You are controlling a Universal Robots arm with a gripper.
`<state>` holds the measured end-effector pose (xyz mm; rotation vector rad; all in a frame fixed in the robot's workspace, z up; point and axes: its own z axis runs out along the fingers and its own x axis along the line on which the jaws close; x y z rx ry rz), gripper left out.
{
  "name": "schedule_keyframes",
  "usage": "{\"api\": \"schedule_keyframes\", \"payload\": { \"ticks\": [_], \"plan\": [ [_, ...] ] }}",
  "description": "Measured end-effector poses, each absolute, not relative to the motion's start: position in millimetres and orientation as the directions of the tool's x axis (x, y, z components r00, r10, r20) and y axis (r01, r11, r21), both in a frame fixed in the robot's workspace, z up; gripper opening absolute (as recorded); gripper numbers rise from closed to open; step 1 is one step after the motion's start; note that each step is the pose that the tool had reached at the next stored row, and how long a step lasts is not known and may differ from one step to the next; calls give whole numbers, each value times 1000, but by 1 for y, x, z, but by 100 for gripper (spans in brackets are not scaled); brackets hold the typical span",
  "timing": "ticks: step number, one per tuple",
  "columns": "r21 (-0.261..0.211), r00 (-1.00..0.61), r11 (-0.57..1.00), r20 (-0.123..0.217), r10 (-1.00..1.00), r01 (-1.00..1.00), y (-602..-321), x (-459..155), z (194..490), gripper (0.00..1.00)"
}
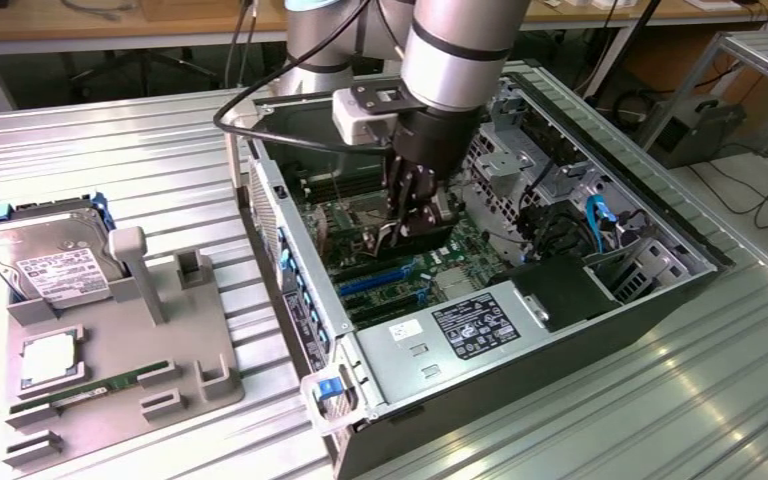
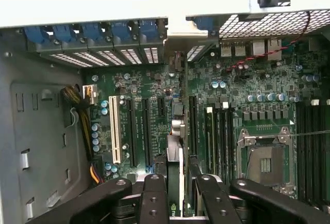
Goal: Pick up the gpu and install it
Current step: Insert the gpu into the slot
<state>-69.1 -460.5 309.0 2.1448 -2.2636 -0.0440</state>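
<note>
**Exterior view.** A single arm reaches down into an open computer case [image 1: 651,290], which lies on its side on a ribbed metal table [image 1: 117,150]. The gripper [image 1: 408,222] hangs inside the case above the motherboard [image 1: 471,260]. Its dark fingers [image 1: 404,195] are drawn in narrowly on the gpu [image 1: 414,243], which stands on edge with its lower side turned toward the board. The card's silver bracket [image 1: 381,235] faces the exterior view's left, toward the near case wall. The blue expansion slots [image 1: 373,284] lie just beside the card, between it and the labelled power supply [image 1: 478,325]. Whether the card's lower edge touches a slot cannot be told. Well apart, at the exterior view's left, a grey holder [image 1: 171,370] carries a hard drive [image 1: 48,262], a processor chip [image 1: 48,358] and a green memory stick [image 1: 91,392].

**Wrist view.** The camera looks past the gripper [image 2: 178,182] onto the motherboard [image 2: 242,84]. Two black fingers [image 2: 153,201] flank the gpu [image 2: 175,157], one on each face. The card is seen edge-on as a thin strip between them. It runs parallel to the long black slots [image 2: 147,131] and sits between these and the processor socket [image 2: 265,159]. A white slot [image 2: 114,131] lies beyond the black ones.
</note>
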Motion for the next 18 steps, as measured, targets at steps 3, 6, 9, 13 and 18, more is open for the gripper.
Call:
{"api": "schedule_keyframes", "payload": {
  "ticks": [3, 6, 9, 13, 18],
  "plan": [
    [34, -51, 51, -3, -999, -998, -460, -73, 303, 26],
    [30, -43, 43, -3, -999, -999, -460, -75, 297, 26],
    [26, -29, 29, -3, -1000, -999, -458, -76, 293, 26],
    [21, -12, 12, -3, -1000, -1000, -457, -76, 286, 26],
    [18, -8, 8, -3, -1000, -1000, -457, -77, 276, 26]
  ]
}}
